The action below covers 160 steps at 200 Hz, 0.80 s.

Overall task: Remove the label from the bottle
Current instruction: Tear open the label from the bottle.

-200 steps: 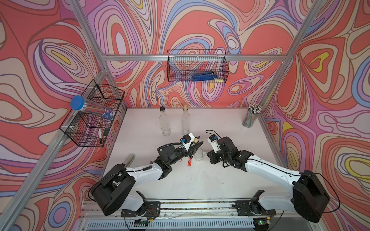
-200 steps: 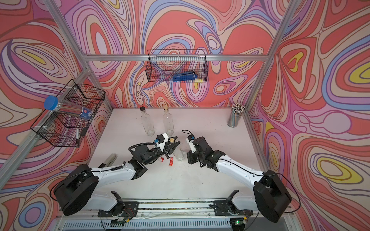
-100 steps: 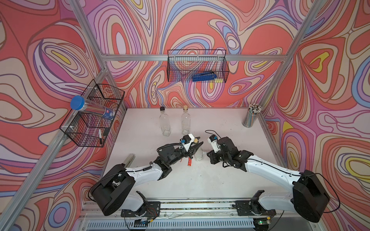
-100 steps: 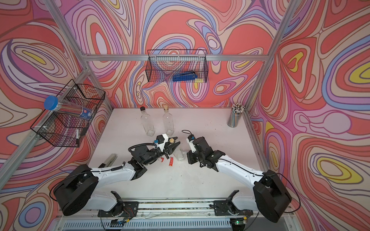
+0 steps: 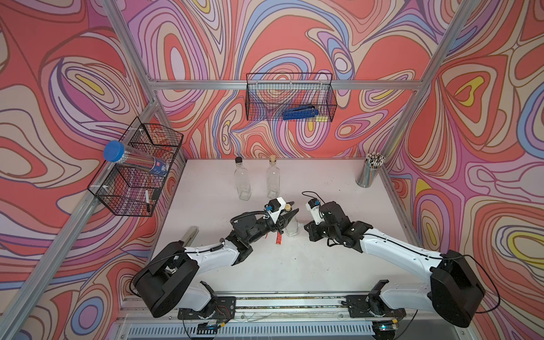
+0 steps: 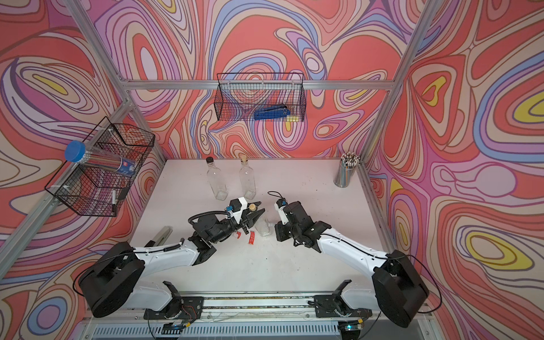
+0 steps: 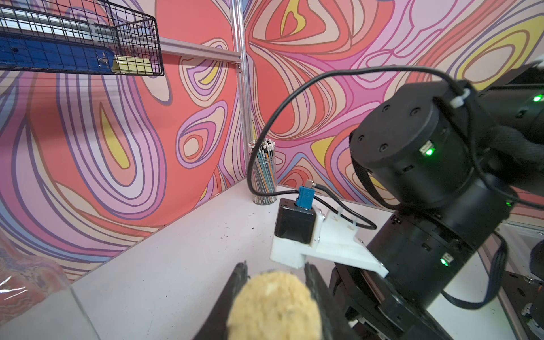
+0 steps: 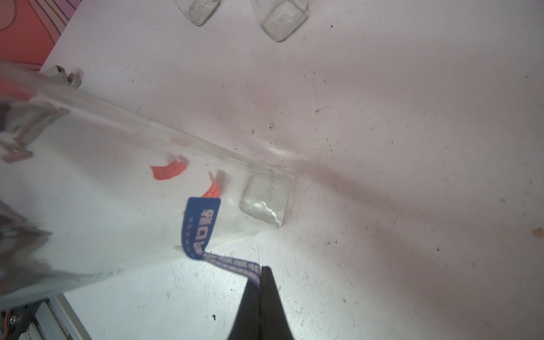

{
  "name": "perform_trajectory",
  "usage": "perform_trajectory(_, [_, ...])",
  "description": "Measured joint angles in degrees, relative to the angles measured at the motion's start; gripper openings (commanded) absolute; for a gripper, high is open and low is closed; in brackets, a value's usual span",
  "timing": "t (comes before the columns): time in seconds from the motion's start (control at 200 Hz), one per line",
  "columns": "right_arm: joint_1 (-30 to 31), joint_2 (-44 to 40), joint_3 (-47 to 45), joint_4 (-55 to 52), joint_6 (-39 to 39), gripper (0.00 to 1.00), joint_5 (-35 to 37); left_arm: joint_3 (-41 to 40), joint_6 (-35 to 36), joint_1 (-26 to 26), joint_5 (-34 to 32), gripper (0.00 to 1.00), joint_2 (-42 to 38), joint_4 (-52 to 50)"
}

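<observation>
A blue label (image 8: 203,226) hung half peeled from a clear glass bottle (image 8: 117,182). One end clung to the glass, and the free end ran as a curling strip into the right gripper (image 8: 261,282), whose jaws were pressed together on it. The bottle stood upright near the middle of the white table (image 5: 323,265), between the two arms. The left gripper (image 5: 290,211) was closed about its corked neck to steady it — the cork (image 7: 273,306) showed between the two dark fingers in the left wrist view.

The step in hand looked like the peel itself, perhaps half done. The next move would likely call for a steady pull along the strip, away from the glass, with the left arm bracing the bottle. A sharp tug might tear the label.

Red scraps (image 6: 251,237) lay on the table just beside the bottle's base. Toward the back stood two more clear bottles (image 5: 243,184), and a metal cup of pencils (image 5: 368,173) sat in the far corner. The tabletop was scuffed and speckled. Walls of swirling red, pink and lilac enclosed it — wire baskets (image 5: 290,97) hung on them.
</observation>
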Motion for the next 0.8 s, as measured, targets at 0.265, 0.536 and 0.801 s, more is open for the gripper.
perform_trajectory(0.265, [-0.5,0.0,0.0,0.0,1.0,0.00,-0.2,-0.2,0.2,0.1,0.4,0.00,0.0,0.3])
perform_trajectory(0.536, [-1.2,0.0,0.0,-0.2,1.5,0.00,-0.3,-0.2,0.2,0.1,0.4,0.00,0.0,0.3])
perform_trajectory(0.801, [-1.2,0.2,0.0,-0.3,1.4,0.00,-1.9,-0.2,0.1,0.1,0.5,0.00,0.3,0.8])
